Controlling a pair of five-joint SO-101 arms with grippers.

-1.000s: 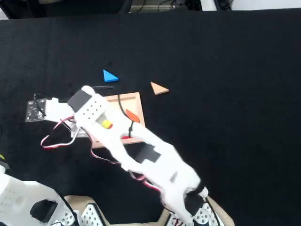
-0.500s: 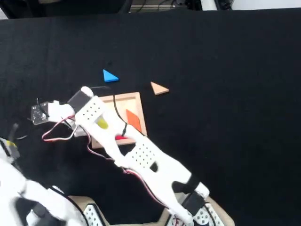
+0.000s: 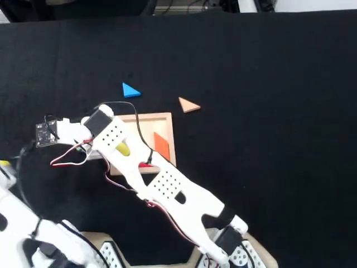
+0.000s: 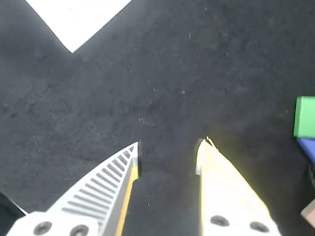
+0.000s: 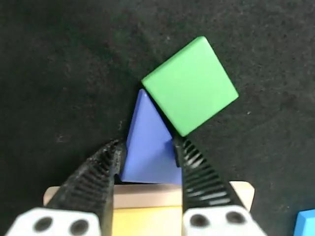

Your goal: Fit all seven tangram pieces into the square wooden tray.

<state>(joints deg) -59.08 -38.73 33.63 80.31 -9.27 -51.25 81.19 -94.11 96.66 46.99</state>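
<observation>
My right gripper (image 5: 146, 150) is shut on a blue-violet triangle (image 5: 147, 132), one finger on each slanted side. A green square (image 5: 189, 92) touches the triangle's far tip. Behind the fingers lies the wooden tray's edge (image 5: 241, 189) with a yellow piece (image 5: 142, 221) inside. From above, the right arm (image 3: 162, 184) crosses the tray (image 3: 169, 118), which holds an orange piece (image 3: 160, 143) and a red piece (image 3: 146, 164). A blue triangle (image 3: 130, 90) and a tan triangle (image 3: 188, 105) lie loose beyond the tray. My left gripper (image 4: 167, 150) hangs open over bare cloth, the green square (image 4: 305, 116) off to one side.
Black cloth covers the table. The left arm's white body (image 3: 22, 223) fills the near left corner. A white sheet (image 4: 74, 19) lies beyond the left gripper. Red wires (image 3: 64, 162) loop beside the tray's left side.
The right arm has stretched lower across the tray and the tray has slid slightly right. The left arm has swung round at the near left corner.
</observation>
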